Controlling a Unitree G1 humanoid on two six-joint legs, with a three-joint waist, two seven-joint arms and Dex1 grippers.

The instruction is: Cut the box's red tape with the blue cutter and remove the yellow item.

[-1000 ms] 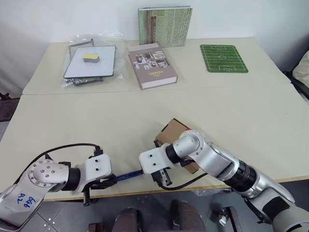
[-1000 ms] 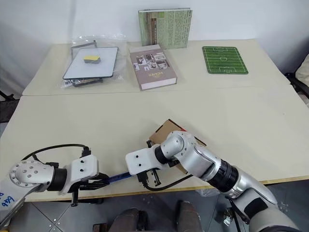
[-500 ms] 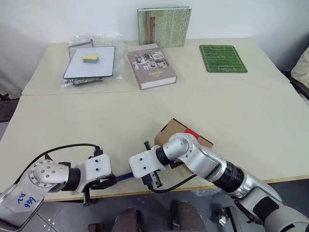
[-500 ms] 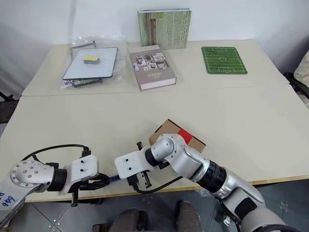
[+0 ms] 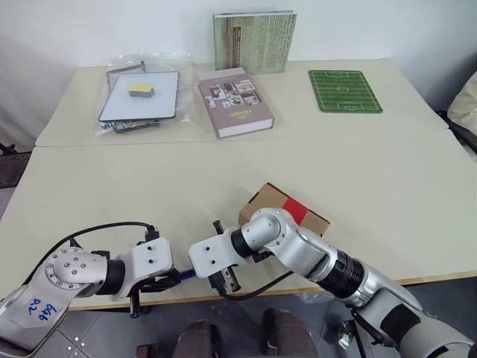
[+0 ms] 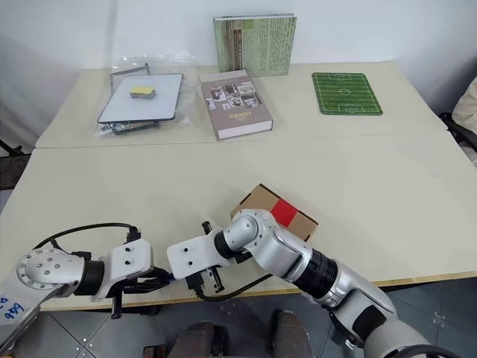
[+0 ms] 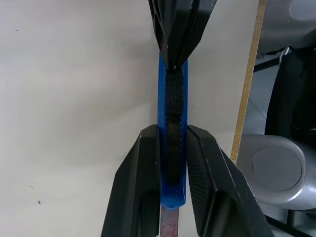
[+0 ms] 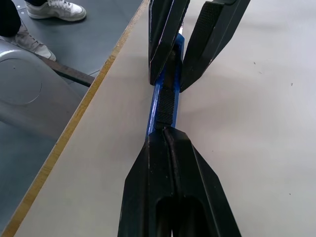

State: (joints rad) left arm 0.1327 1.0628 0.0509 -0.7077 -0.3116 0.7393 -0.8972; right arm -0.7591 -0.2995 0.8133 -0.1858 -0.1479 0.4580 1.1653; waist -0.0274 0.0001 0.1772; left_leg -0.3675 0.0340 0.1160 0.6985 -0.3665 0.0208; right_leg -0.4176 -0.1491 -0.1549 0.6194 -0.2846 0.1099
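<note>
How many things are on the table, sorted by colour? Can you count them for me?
Blue: 1, slim blue cutter
Brown: 1, small brown cardboard box with red tape
Green: 2, football-pitch mat, upright green book
Grey: 2, thick grey book, flat grey tablet
Yellow: 1, small flat yellow block
Total: 7

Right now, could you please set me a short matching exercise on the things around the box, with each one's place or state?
Things:
1. blue cutter
2. red tape
3. right gripper
4. green pitch mat

Places or states:
A. at the table's far right
B. on the box
C. between the left gripper's fingers
D. fingers shut at the cutter's slider

Pairs: 1-C, 2-B, 3-D, 4-A
</note>
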